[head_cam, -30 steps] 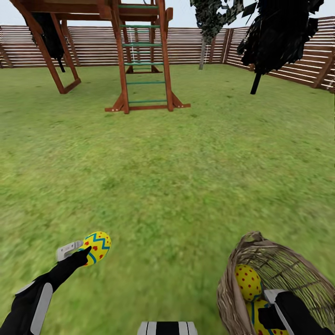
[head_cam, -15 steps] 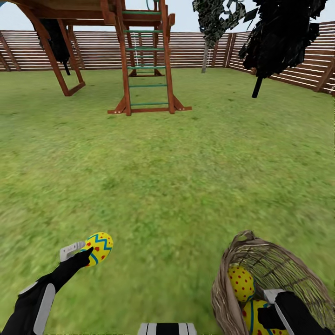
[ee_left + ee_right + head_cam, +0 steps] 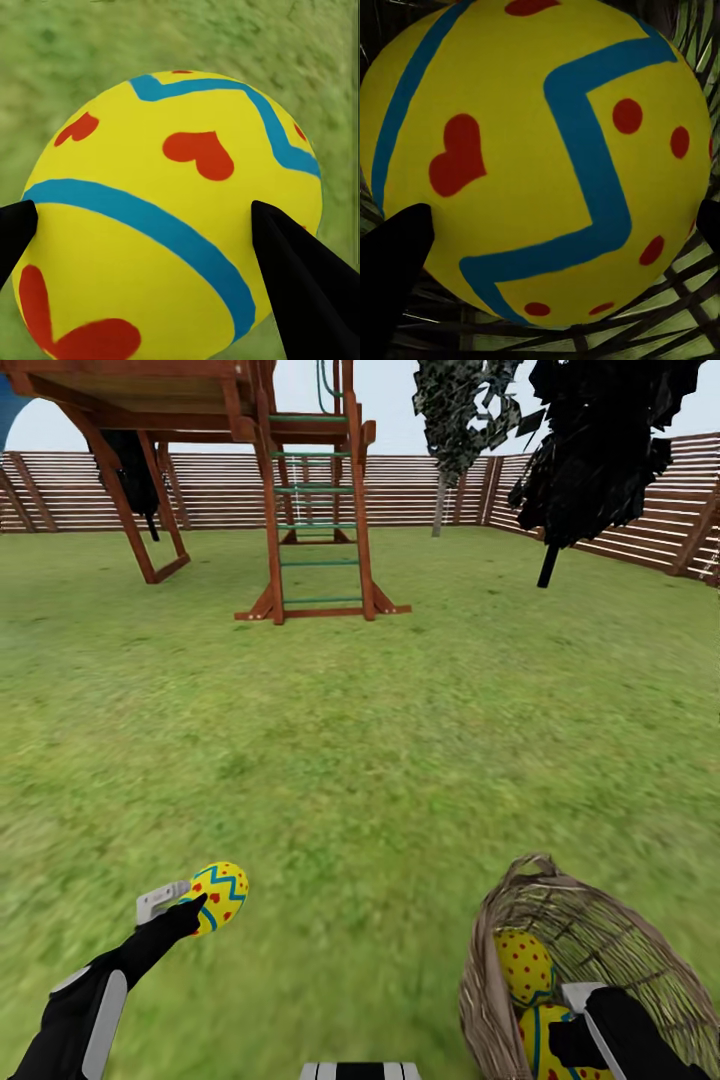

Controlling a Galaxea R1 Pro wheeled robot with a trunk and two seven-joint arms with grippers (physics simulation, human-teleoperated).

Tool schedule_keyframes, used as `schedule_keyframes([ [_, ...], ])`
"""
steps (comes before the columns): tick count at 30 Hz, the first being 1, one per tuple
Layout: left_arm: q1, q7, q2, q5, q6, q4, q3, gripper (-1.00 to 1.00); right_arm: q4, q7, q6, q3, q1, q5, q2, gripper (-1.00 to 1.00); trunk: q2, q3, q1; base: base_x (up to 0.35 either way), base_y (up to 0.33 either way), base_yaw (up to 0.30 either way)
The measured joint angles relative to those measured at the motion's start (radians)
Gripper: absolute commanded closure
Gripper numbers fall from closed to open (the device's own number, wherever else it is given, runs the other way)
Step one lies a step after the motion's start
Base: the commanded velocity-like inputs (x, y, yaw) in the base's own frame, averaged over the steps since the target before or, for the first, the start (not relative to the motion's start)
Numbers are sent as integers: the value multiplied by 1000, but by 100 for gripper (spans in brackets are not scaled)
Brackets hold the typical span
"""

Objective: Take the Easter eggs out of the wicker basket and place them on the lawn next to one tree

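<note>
Left gripper: fingers clenched on one egg, held above the lawn at the near left of the head view. Left wrist view: black fingertips pressed on opposite sides of that egg; yellow shell, blue stripes, red heart marks; blurred grass behind.

Right gripper: down inside the basket at the near right. Right wrist view: second egg between the two black fingers, one fingertip against its side, the other at the picture's far edge; fingers seemingly grasping it, contact on that far side hard to tell. Wicker weave beneath and around.

Basket: brown open weave, tilted, loop handle at the rim's far side. Contents in head view: second egg by the right gripper, third egg just beyond it, the two touching or nearly so.

Lawn: mottled green, wide, running to a brown slat fence.

Far half of lawn: wooden play frame with green-runged ladder. Grey-trunked tree before the fence's far corner. Dark-foliaged tree nearer, at the right, thin dark stem tilted. Another dark shape behind the frame's left leg, unclear.

Near edge of head view: strip of the robot's own body, black and white.
</note>
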Motion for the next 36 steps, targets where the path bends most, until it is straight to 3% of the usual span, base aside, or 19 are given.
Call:
schedule_keyframes([
  [13, 0, 0, -13, -3, 0, 2, -1, 100, 1, 0, 0, 0, 0, 0, 5, 100, 3, 50, -6, 0, 0, 0],
  [17, 0, 1, -36, -66, -1, 1, -2, 100, 1, 0, 0, 0, 0, 0, 5, 100, 4, 66, -8, 0, 0, 0],
  [19, 0, 1, -40, -74, 0, 1, -2, 100, 0, 0, 0, 0, 0, 0, 5, 100, 4, 74, -9, 0, 0, 0],
  [33, 0, -2, -41, -76, -3, 1, 0, 100, 1, 0, 1, 0, 0, 1, 21, 100, 5, 74, -8, -71, -10, 0],
  [36, 0, -1, -41, -76, 0, 1, -1, 100, 25, 0, 0, 0, 0, 3, 25, 100, 5, 85, -10, 0, 0, 0],
])
